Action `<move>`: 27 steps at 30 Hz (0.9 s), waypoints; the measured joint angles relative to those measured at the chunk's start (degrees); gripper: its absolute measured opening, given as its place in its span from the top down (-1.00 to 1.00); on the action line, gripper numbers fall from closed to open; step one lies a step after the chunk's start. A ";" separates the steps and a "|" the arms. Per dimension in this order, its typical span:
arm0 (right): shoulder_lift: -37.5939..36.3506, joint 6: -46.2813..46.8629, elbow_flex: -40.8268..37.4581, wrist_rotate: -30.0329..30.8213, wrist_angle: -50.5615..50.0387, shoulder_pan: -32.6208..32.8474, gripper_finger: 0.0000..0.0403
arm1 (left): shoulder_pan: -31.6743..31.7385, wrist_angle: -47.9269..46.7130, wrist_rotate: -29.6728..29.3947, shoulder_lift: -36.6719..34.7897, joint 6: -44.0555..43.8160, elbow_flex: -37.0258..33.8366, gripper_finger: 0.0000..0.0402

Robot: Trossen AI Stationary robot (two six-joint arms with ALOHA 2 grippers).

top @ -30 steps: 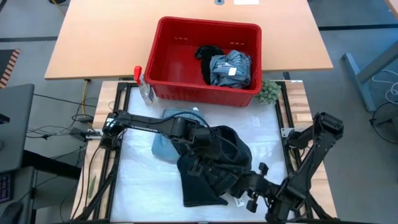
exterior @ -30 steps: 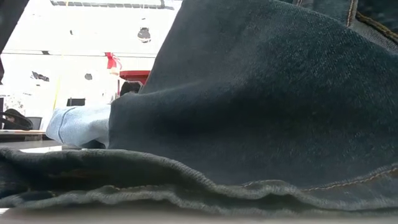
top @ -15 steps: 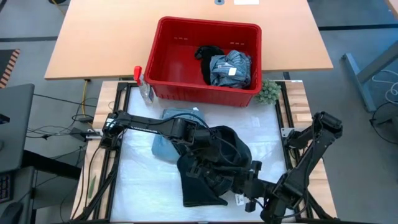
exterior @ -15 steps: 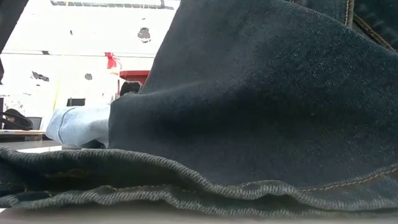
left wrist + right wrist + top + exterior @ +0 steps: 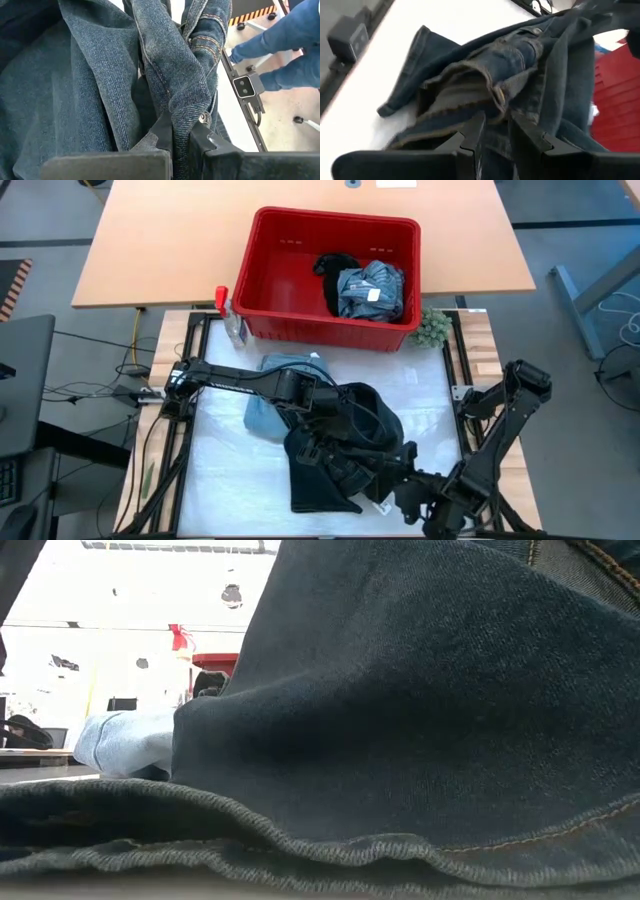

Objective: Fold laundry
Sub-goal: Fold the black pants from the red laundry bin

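Dark navy jeans [image 5: 345, 442] lie heaped in the middle of the white mat and fill the low view [image 5: 400, 720]. My left gripper [image 5: 330, 442] reaches in from the table's left and is shut in the heap [image 5: 181, 142]. My right gripper [image 5: 392, 483] comes from the near right corner and is part open at the heap's near right edge [image 5: 494, 135]. A light blue garment [image 5: 278, 395] lies on the mat, partly under the jeans. Black [image 5: 335, 268] and grey-blue striped [image 5: 372, 290] garments sit in the red basket. My left gripper pinches a raised fold of the jeans, a seamed edge with a metal rivet [image 5: 202, 118], between its two fingers [image 5: 162, 132]. The fold stands up past the fingers while the rest of the jeans hangs from them down to the mat. My right gripper is part open at the heap's near right edge [image 5: 495, 107], coming in low from the near right. How many layers it has, if any, cannot be told. The lower part of the jeans rests on the mat.
The red basket [image 5: 265, 290] stands on the far table, touching the mat's far edge. A small green fuzzy ball [image 5: 433, 327] lies beside its right corner, a red-capped bottle [image 5: 228, 315] by its left. A person's blue-clad legs [image 5: 280, 45] show beyond the table.
My right gripper has risen slightly and turned at the near right edge of the jeans. The near folds of the jeans have shifted slightly in the low view. The left arm has stayed in place.
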 joint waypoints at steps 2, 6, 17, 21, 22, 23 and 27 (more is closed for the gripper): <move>0.00 0.00 0.00 -1.65 2.06 -0.78 0.45 | 0.00 0.08 0.00 0.00 -0.11 0.00 1.00; 0.00 2.62 0.00 -9.29 3.51 -2.36 0.43 | 0.00 0.12 0.00 0.00 -0.31 0.00 1.00; 0.02 6.69 0.00 -16.50 1.49 -4.31 -0.15 | -0.17 -0.44 -0.05 0.00 -1.90 0.00 1.00; -0.17 10.01 2.15 -17.10 -2.66 -3.44 -0.19 | -1.28 -2.08 -4.10 -1.40 -1.31 -0.02 1.00; -0.19 12.19 3.69 -17.12 -4.50 -3.40 -0.18 | -1.63 -2.18 -5.35 -2.08 -1.28 -0.04 1.00; -0.27 15.82 5.48 -17.39 -6.85 -3.40 -0.16 | -1.93 -2.45 -6.08 -2.77 -1.25 -0.04 1.00; -0.44 37.03 10.65 -20.81 -18.45 -3.33 -0.08 | -3.42 -3.53 -8.11 -3.85 -2.28 -0.02 1.00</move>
